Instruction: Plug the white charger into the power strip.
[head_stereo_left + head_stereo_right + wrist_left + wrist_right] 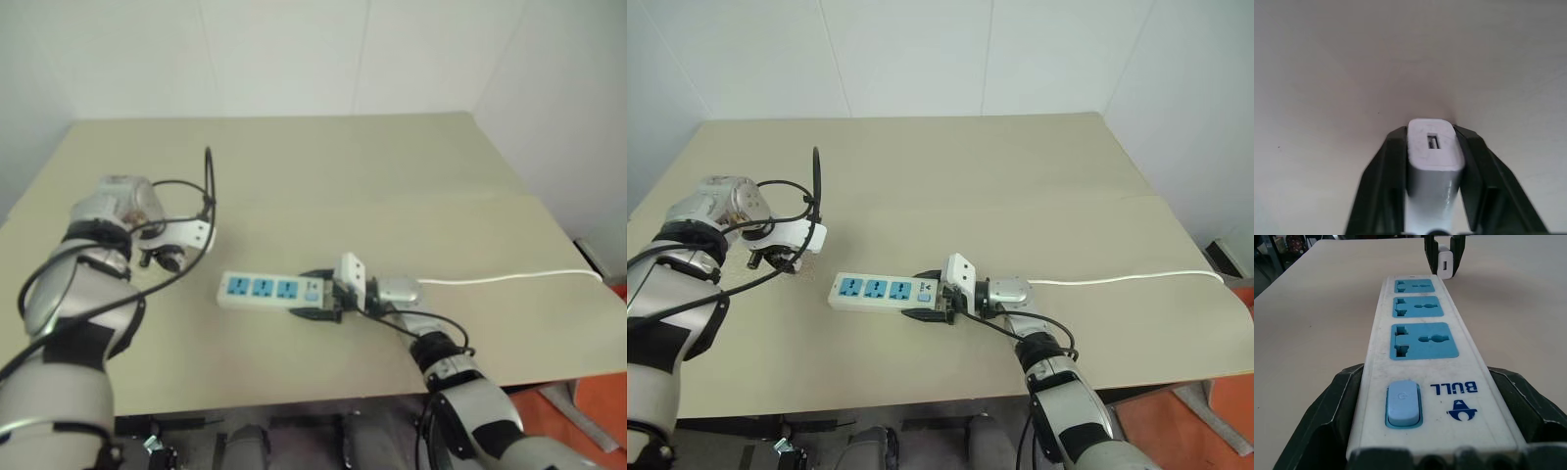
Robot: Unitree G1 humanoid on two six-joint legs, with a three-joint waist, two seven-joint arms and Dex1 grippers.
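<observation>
1. We see the left gripper (1432, 161) with fingers clamped on the white charger (1433, 156), low over the counter (323, 166), well left of the strip.
2. The right gripper (1435, 431) has wide fingers gripping the switch end of the power strip (1422, 352), which lies flat.
3. Its thin cord (509, 278) trails right.
</observation>
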